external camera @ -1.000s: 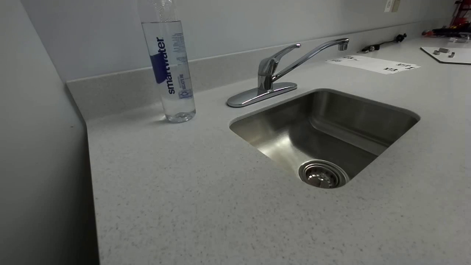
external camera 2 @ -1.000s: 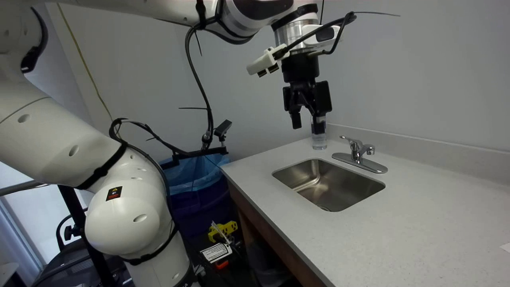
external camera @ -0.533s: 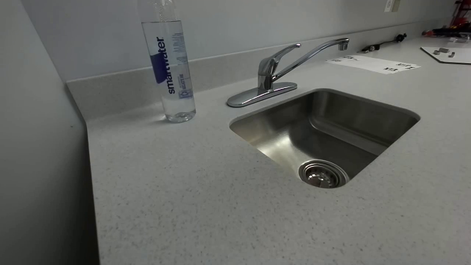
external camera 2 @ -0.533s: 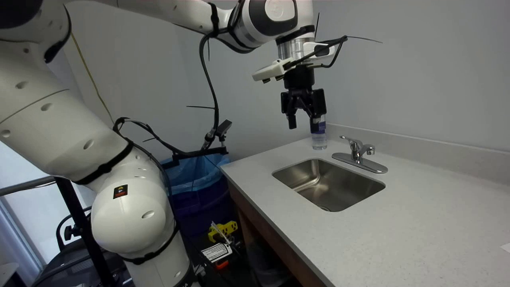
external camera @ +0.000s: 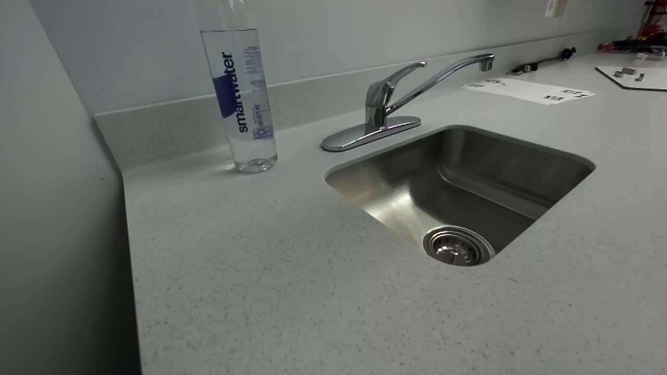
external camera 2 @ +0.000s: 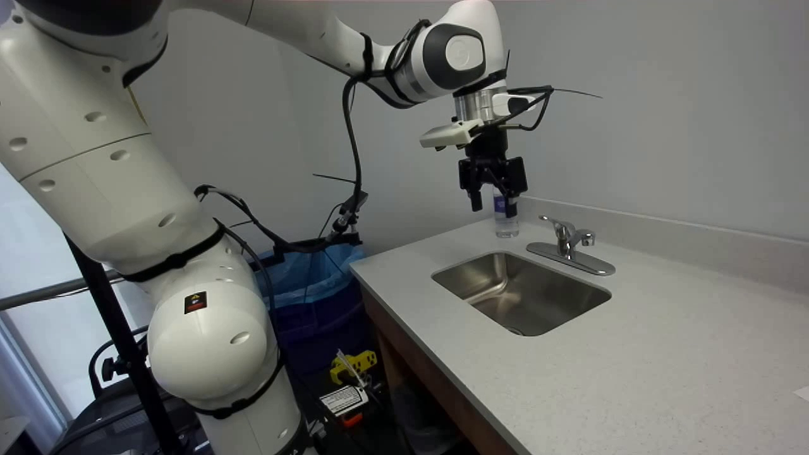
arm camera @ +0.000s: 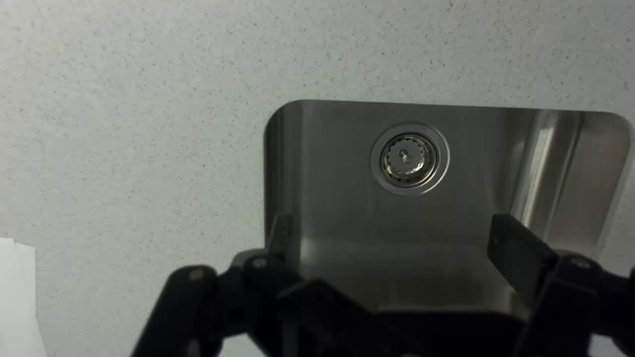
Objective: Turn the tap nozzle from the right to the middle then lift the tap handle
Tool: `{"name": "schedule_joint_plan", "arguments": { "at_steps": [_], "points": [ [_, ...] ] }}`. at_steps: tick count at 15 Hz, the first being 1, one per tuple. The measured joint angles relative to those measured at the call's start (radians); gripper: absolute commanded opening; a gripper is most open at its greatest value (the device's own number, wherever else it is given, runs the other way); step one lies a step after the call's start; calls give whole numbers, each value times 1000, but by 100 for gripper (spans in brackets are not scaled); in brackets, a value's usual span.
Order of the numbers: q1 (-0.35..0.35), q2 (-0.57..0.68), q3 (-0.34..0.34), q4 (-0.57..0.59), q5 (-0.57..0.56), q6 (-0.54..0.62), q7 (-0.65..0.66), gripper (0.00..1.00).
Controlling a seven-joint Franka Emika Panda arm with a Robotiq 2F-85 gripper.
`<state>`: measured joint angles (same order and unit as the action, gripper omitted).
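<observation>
High over the table [external camera: 250, 271], your end effector [external camera 2: 493, 208] has its fingers [arm camera: 518, 255] spread wide. The tap [external camera: 375, 117] stands just beside the sink [external camera: 500, 156], its nozzle [external camera: 439, 78] pointing out to one side, its handle [external camera: 402, 74] on top, well apart from your fingers.

The arm [external camera 2: 107, 196] is smooth, rounded and coloured white, pocked with round dents [external camera 2: 120, 155] and bound with black straps [external camera 2: 177, 260]. A black cable [external camera 2: 352, 136] is strung along it, and a dark sticker [external camera 2: 195, 302] is marked in yellow and red. A black patch [external camera 2: 435, 60] is set with a pale disc [external camera 2: 465, 52] near a silvery collar [external camera 2: 474, 106]. The gripper [external camera 2: 493, 207] is coloured black and studded with round grey pins [arm camera: 259, 263].
</observation>
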<state>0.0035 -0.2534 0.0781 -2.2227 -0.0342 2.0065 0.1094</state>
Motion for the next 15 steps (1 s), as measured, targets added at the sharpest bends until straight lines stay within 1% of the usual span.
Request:
{"name": "schedule_joint_plan", "arguments": {
  "at_steps": [12,15],
  "points": [
    [3,16,3,9,0,5,15,100],
    [3,30,3,12,0,26,43,100]
  ]
}}
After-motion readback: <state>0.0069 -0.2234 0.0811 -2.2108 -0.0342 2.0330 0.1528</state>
